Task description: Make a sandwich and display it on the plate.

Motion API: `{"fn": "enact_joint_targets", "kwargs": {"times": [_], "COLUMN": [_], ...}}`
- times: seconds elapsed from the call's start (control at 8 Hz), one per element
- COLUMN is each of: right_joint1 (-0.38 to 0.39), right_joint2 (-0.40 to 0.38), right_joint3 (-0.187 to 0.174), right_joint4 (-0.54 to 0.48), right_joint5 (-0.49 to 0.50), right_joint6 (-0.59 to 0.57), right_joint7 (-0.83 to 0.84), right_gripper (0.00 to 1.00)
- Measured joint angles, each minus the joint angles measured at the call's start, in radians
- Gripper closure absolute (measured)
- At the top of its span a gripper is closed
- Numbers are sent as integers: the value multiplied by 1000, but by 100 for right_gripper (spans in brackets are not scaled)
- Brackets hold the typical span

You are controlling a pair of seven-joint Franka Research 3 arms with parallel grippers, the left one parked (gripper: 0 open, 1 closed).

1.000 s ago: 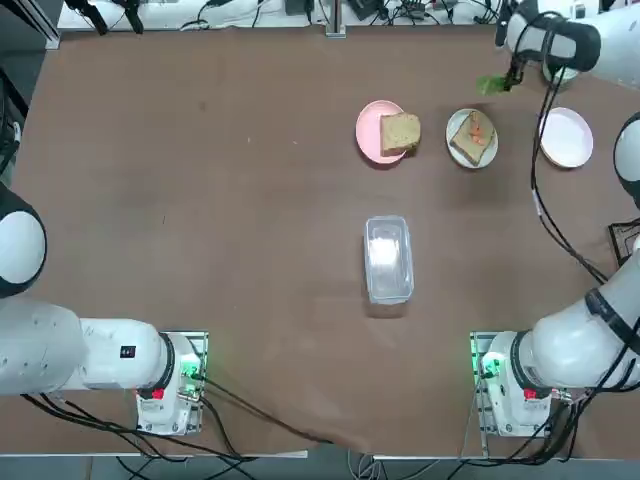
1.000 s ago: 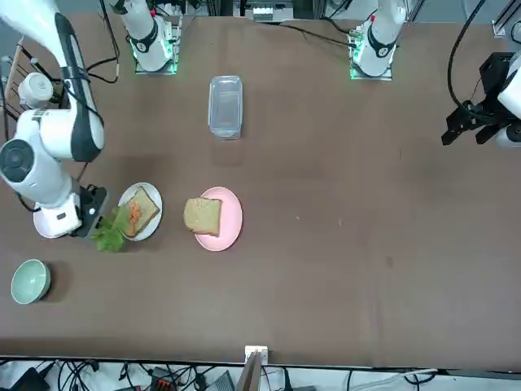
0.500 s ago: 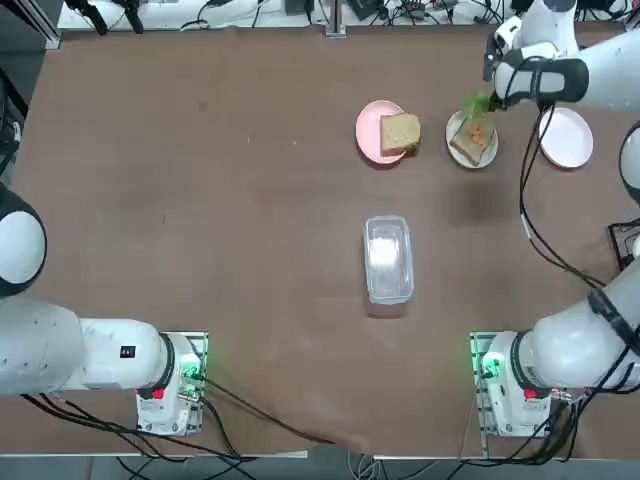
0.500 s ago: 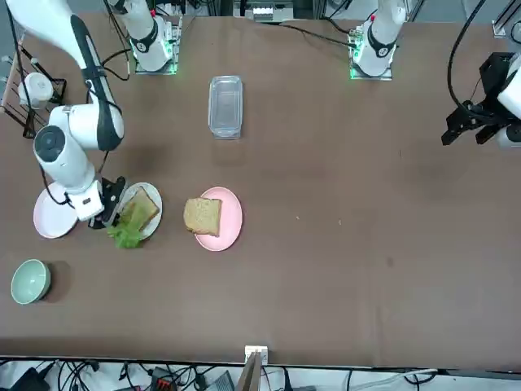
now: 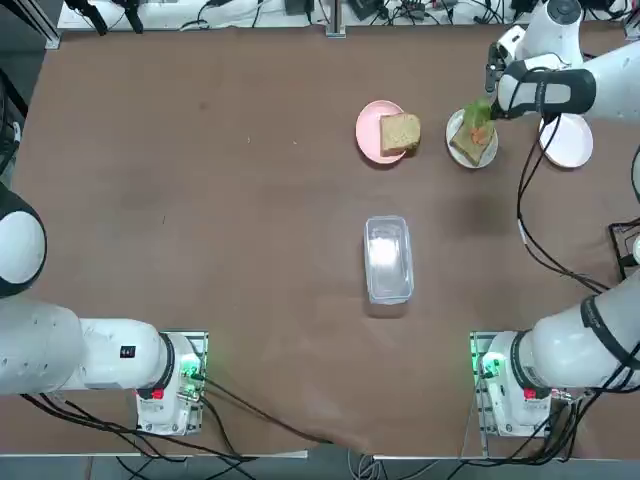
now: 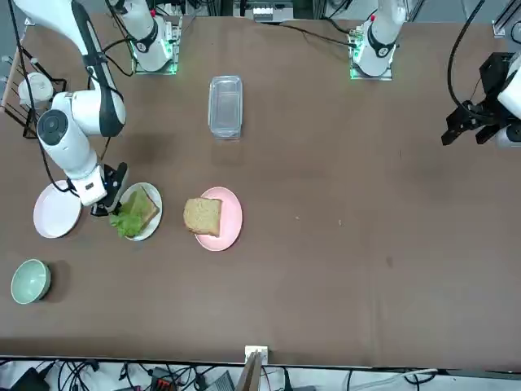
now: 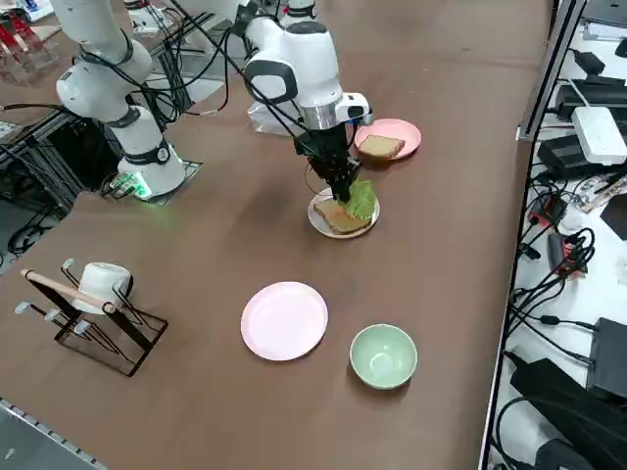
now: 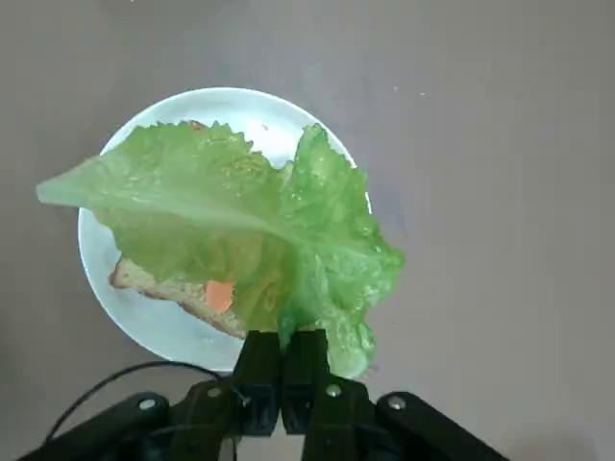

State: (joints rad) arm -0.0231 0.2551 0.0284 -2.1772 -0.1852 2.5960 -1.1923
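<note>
Overhead, right claw (image 8: 282,360) pinching lettuce leaf (image 8: 240,240), brown table (image 5: 200,200)

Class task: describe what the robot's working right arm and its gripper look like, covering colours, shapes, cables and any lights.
The right arm is glossy white, built of rounded segments with dark grey joint caps. Thin black cables loop loosely beside it. Its base carries a green light and a red mark. The right gripper is black, with two slim, flat fingers.

Lettuce leaf (image 8: 250,230) over bread-topped plate (image 8: 159,322)
</note>
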Motion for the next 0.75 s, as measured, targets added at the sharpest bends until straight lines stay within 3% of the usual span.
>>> {"fn": "enact_joint_targets", "kwargs": {"times": [0.75], "right_joint1": [0], "right_joint2": [33], "right_joint3": [0], "right_joint4": [-34], "right_joint5": [-21], "right_joint6": [60], "right_joint7": [-3], "right_gripper": [92]}}
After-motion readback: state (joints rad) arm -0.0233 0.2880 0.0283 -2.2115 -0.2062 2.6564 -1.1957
